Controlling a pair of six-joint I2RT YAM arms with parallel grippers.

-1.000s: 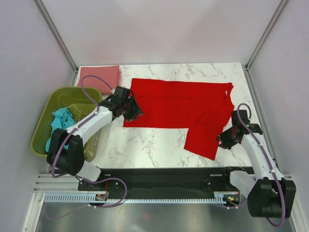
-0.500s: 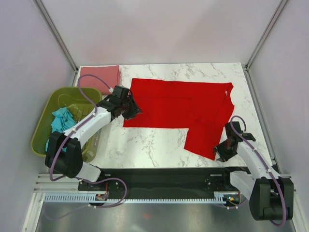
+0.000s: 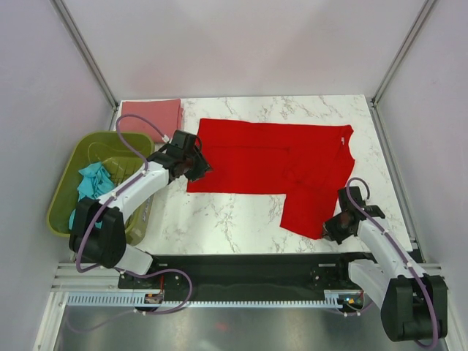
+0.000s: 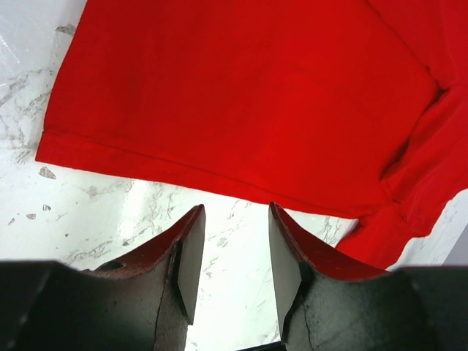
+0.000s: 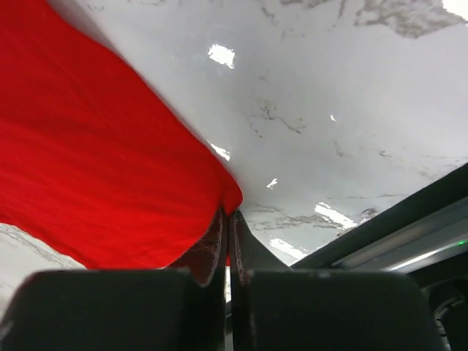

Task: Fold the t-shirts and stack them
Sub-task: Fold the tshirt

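The right gripper (image 5: 228, 219) pinches only 1 thin corner of the red t-shirt (image 5: 95, 168), which may slip free under pull, while the left gripper (image 4: 234, 219) hangs open, holding nothing.

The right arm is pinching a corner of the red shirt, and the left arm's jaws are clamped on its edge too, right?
Not the left. Its jaws stand open over the table, just short of the red shirt, as the left wrist view shows.

Basket (image 3: 95, 151) left of bare tabletop (image 3: 227, 216)
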